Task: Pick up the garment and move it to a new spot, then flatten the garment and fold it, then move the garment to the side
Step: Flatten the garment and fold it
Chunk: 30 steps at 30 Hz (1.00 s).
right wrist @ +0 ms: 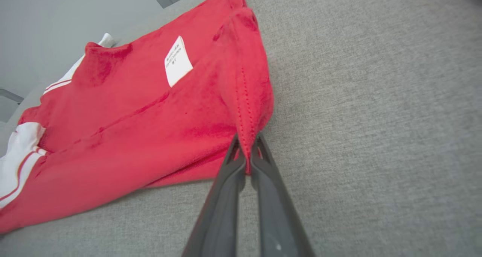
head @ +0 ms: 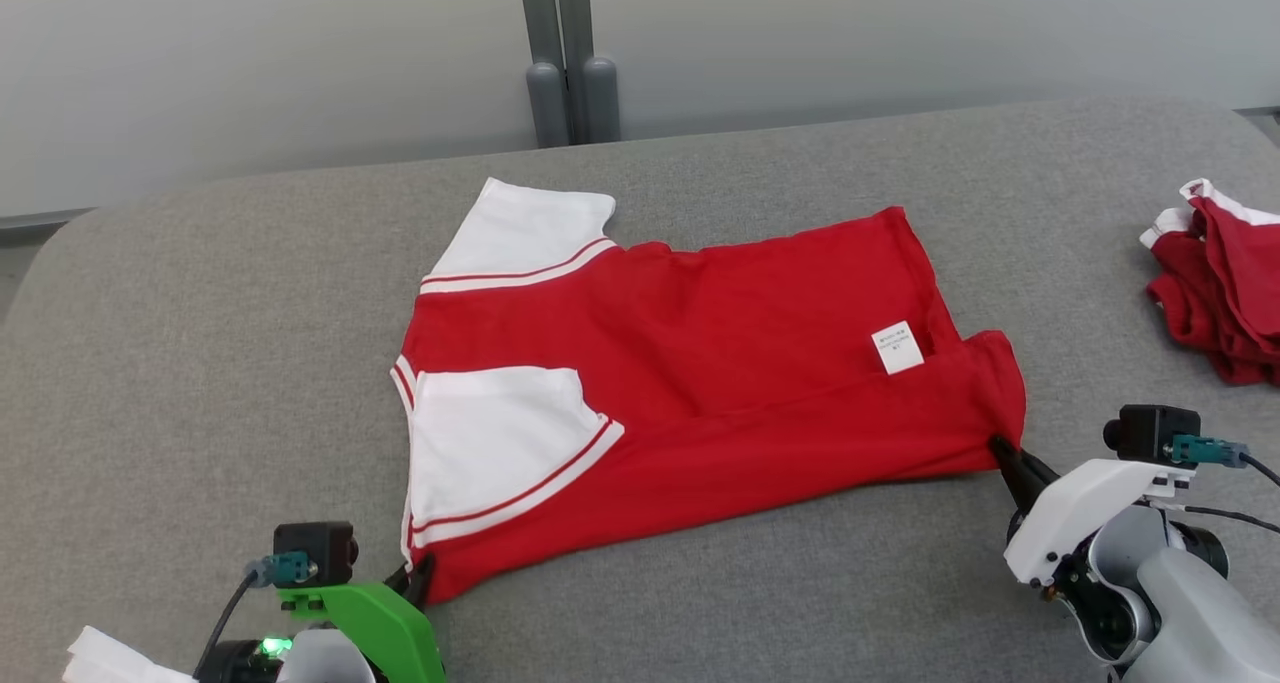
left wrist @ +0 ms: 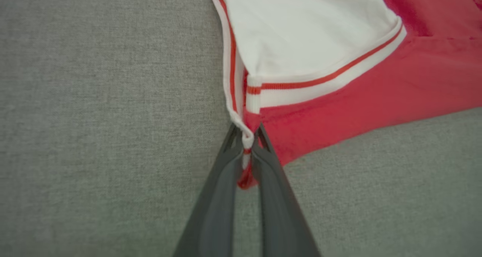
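Note:
The garment (head: 700, 363) is a red shirt with white, red-striped sleeves, spread partly folded across the grey cushioned surface (head: 200, 343). My left gripper (head: 418, 575) is shut on its near-left corner; in the left wrist view the fingers (left wrist: 226, 181) pinch the striped edge of the garment (left wrist: 320, 61). My right gripper (head: 1003, 451) is shut on the near-right hem corner; in the right wrist view its fingers (right wrist: 229, 181) clamp a ridge of the red garment (right wrist: 169, 114). A white label (head: 897, 347) shows near the right end.
A second heap of red and white cloth (head: 1220, 293) lies at the right edge of the surface. A grey post (head: 565, 63) stands behind it against a pale wall. White cloth (head: 110, 663) peeks in at the bottom left corner.

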### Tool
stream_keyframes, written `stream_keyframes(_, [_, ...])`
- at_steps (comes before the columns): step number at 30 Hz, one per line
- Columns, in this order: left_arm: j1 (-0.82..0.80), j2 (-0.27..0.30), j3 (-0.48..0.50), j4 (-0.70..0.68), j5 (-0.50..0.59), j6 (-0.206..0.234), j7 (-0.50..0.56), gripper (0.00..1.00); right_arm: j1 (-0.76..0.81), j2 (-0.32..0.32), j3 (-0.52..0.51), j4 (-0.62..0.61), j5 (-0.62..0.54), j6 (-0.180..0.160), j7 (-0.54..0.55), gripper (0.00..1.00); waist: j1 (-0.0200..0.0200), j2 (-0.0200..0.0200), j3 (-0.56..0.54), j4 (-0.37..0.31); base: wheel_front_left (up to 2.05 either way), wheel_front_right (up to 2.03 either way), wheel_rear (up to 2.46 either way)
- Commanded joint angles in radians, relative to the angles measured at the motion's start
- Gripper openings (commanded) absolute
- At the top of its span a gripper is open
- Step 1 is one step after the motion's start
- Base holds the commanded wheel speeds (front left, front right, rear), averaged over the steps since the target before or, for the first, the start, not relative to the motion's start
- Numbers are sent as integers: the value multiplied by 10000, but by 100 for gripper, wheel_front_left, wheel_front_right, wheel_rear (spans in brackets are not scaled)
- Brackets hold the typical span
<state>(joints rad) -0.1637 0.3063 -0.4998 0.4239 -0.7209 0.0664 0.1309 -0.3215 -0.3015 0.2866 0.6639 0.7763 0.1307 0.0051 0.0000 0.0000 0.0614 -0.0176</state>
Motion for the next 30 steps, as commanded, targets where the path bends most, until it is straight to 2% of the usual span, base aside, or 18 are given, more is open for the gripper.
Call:
stream_keyframes(1, [250,208,-20,-182,-55,99,208,0,265,-207,10,-125,80,-1,104,0,0,0,-151,16,0,0,0])
stream_keyframes(9, [1588,1157,-49,-2239,-295,826,1615,0,1547,-642,-289,-1236,598,-5,1259,0,0,0,-390,36,0,0,0])
stream_keyframes(14, [2455,1745,-63,-3606,-481,1363,2485,0,2530,-842,-692,-2115,391,-7,2062,0,0,0,-398,8,0,0,0])
stream_keyframes(21, [3242,2318,55,-5048,-629,1964,3169,0,3679,-556,-1797,-3320,-330,-9,3190,1,0,0,-328,-15,0,0,0])
stream_keyframes(22, [3255,2324,62,-5117,-605,2010,3192,8,3771,-467,-1935,-3460,-426,-9,3312,43,0,0,-322,-23,0,0,0])
stream_keyframes(23, [3270,2344,59,-5186,-576,2042,3214,78,3856,-359,-2087,-3624,-582,-7,3459,100,0,0,-320,-36,0,0,0])
stream_keyframes(24, [3281,2340,48,-5225,-571,2078,3228,100,3914,-267,-2211,-3758,-710,-7,3571,100,0,0,-321,-45,0,0,0])
stream_keyframes(30, [3232,2413,44,-5371,-463,2161,3258,100,4209,319,-2898,-4694,-1415,1,4153,100,0,0,-380,-108,0,0,0])
